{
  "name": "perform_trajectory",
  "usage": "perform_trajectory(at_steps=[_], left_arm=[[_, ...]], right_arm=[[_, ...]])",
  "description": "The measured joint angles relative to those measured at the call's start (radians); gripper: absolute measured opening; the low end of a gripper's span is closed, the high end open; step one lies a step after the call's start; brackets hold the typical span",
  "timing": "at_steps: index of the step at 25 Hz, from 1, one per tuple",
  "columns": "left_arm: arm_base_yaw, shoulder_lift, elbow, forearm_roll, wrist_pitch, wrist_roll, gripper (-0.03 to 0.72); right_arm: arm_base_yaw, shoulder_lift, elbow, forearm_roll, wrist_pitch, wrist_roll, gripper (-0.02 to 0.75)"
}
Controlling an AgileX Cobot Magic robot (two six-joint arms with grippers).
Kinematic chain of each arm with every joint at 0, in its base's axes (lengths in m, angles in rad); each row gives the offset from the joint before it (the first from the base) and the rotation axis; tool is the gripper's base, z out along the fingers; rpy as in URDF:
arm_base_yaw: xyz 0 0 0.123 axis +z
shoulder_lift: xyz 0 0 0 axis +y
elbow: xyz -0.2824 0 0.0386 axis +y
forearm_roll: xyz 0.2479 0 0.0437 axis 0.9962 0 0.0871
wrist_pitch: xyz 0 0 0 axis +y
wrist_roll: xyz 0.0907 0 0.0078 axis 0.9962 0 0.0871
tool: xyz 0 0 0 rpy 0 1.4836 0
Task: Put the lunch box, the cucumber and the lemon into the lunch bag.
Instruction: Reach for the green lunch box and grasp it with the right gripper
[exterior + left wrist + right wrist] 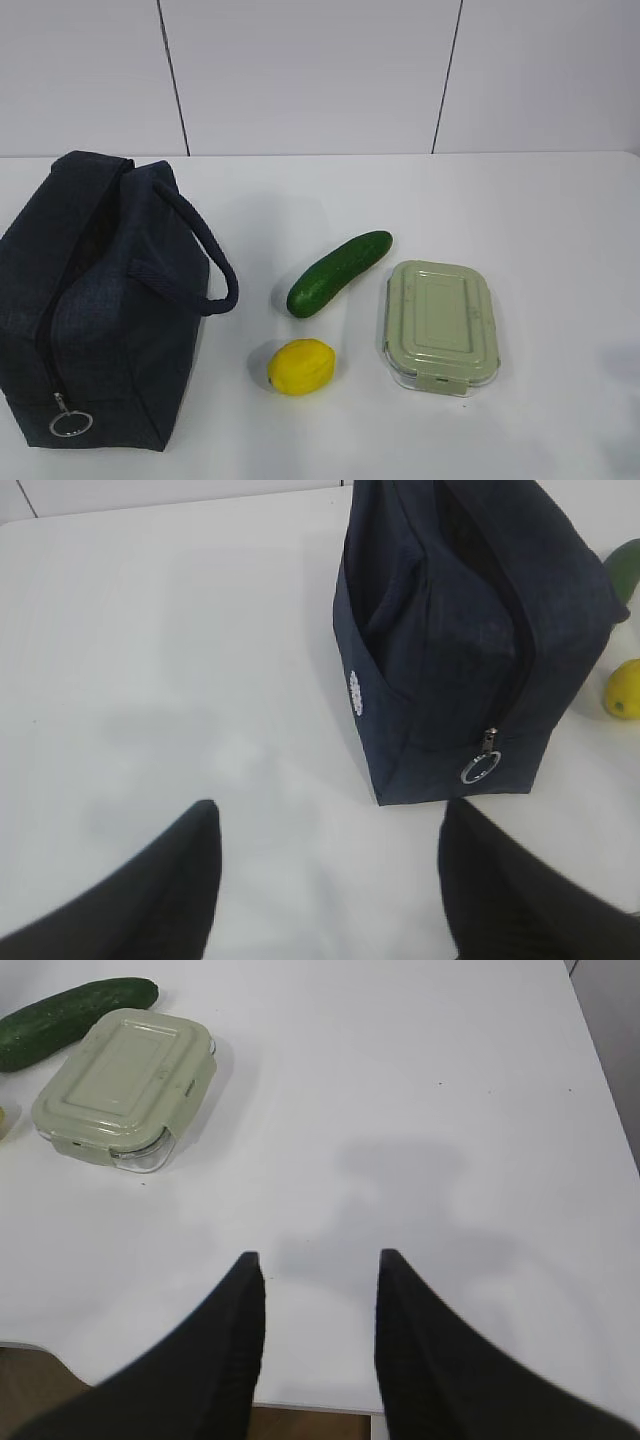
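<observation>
A navy lunch bag (95, 300) stands at the white desk's (540, 210) left, with cucumber (338, 272), lemon (301, 366) and green-lidded lunch box (438, 322) beside it, while the left tool (325, 815) gapes wide and the right tool (318, 1258) hangs partly spread, both empty.

**Open table on both flanks, clutter in the middle**

The white table (540, 200) lies bare to the right of the lunch box (438, 322) and behind everything up to the wall. The left wrist view shows bare table left of the lunch bag (95, 300) too. The cucumber (338, 272), the lemon (301, 366) and the lunch box sit near each other with narrow gaps between. One loop handle (210, 255) arches out toward the cucumber, crowding that side. The bag's top slit (490, 590) gapes only narrowly between its fabric sides.
</observation>
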Motion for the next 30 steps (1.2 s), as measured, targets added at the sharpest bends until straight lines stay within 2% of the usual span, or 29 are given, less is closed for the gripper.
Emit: perform_trajectory(at_steps=[30], left_arm=[[0.0, 0.0, 0.0, -0.002, 0.0, 0.0, 0.495]], right_arm=[[0.0, 0.0, 0.0, 0.0, -0.002, 0.0, 0.292]])
